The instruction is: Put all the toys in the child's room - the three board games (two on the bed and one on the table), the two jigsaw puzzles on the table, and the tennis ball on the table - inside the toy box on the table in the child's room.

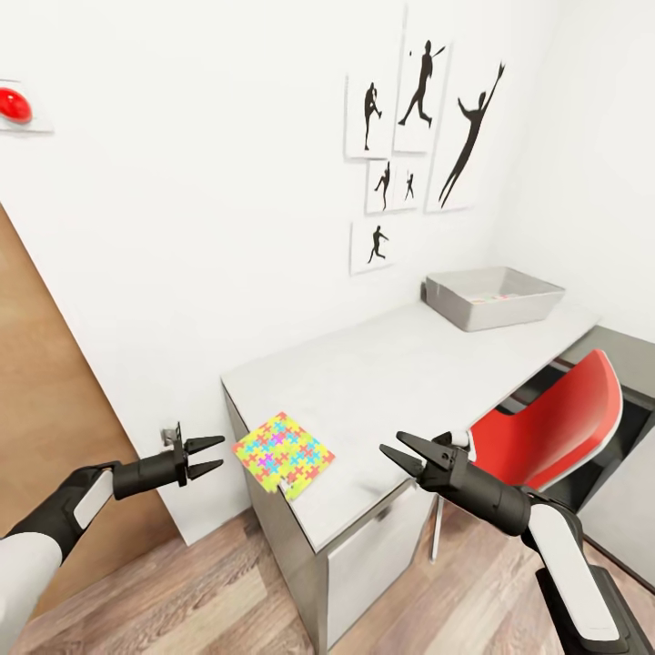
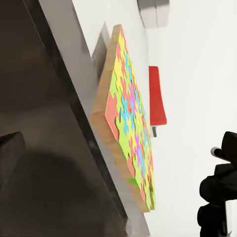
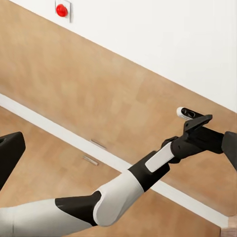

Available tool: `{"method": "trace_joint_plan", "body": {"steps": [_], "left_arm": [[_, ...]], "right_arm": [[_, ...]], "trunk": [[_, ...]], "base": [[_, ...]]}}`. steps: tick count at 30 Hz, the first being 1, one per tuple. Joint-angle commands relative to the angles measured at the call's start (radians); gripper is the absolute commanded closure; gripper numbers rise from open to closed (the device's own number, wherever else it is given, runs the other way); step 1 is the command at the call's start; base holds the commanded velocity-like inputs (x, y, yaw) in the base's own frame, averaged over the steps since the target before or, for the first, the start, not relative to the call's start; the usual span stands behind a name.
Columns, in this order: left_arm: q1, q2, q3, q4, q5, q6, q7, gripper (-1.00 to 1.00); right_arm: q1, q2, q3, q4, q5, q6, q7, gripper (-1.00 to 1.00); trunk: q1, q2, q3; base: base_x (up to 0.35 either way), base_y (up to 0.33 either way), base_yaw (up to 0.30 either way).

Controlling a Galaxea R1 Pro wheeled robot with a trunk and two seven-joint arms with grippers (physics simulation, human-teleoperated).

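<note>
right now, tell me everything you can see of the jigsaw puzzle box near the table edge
The jigsaw puzzle box is a flat, thin square, its top covered in interlocking yellow, green, blue, pink and red pieces, seemingly cardboard. It lies flat on the table at the near corner, turned diamond-wise, one corner overhanging the edge. Both grippers are open and apart from it.

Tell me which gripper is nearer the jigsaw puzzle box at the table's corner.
Left. The left gripper hangs open just off the table's end, close beside the jigsaw puzzle box. The right gripper, also open, is over the table's front edge, farther from the box.
</note>
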Motion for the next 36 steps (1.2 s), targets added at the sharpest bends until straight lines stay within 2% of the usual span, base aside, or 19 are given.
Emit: {"method": "trace_joint_plan", "body": {"steps": [1, 4, 21, 36], "left_arm": [[-0.001, 0.0, -0.004, 0.001, 0.007, 0.007, -0.001, -1.0], [0.0, -0.007, -0.004, 0.011, 0.007, 0.006, -0.001, -1.0], [0.0, -0.015, -0.003, 0.032, 0.012, -0.001, 0.002, -1.0], [0.0, -0.017, -0.002, 0.033, 0.012, -0.002, 0.002, -1.0]], "right_arm": [[-0.001, 0.0, -0.001, 0.0, 0.003, 0.004, 0.005, -1.0], [-0.001, 0.0, -0.002, 0.0, 0.004, 0.004, 0.007, -1.0], [-0.001, 0.0, -0.004, 0.0, 0.005, 0.004, 0.01, -1.0], [-0.001, 0.0, -0.005, 0.0, 0.005, 0.004, 0.01, -1.0]], "trunk": [[0.004, -0.008, -0.004], [0.015, -0.029, -0.014], [0.015, -0.029, -0.014], [0.015, -0.029, -0.014]], "base": [[0.0, 0.0, 0.0], [0.0, 0.0, 0.0], [0.0, -0.003, 0.0], [-0.023, -0.137, 0.0]]}}
